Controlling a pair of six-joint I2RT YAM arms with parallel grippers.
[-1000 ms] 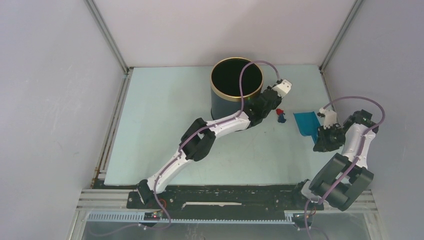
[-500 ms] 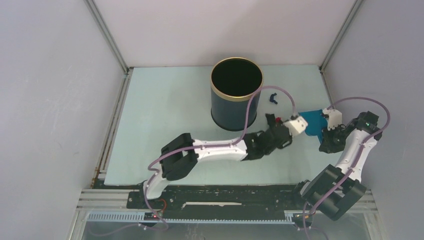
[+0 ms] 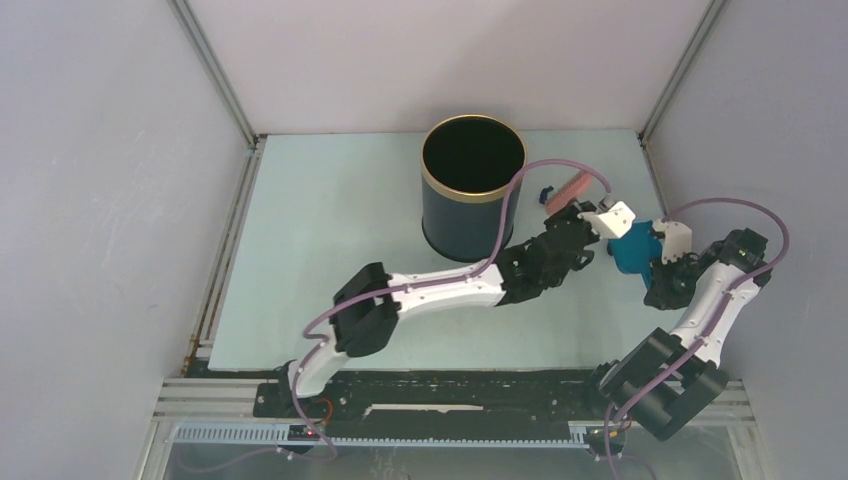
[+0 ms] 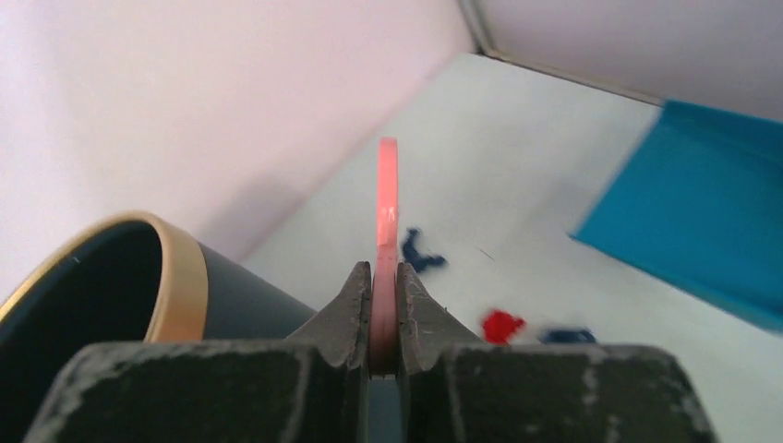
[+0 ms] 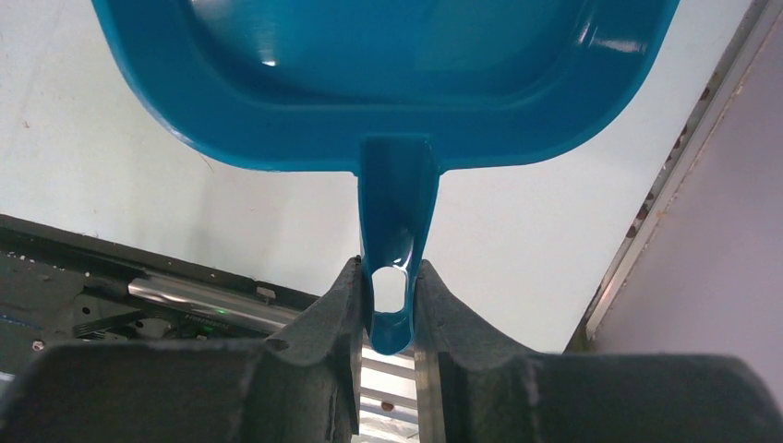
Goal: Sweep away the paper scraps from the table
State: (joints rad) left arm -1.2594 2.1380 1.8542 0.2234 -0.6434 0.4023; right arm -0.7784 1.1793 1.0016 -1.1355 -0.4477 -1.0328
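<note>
Left wrist, left claw (image 4: 385, 273) pinching pink brush (image 4: 387, 185)

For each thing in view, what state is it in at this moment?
Left gripper: shut on the pink brush.
Right gripper: shut on the handle of the blue dustpan.
Blue dustpan: no scraps in the part that shows.
Paper scraps: loose on the table, outside the dustpan.
Bin: upright, open at the top.
</note>
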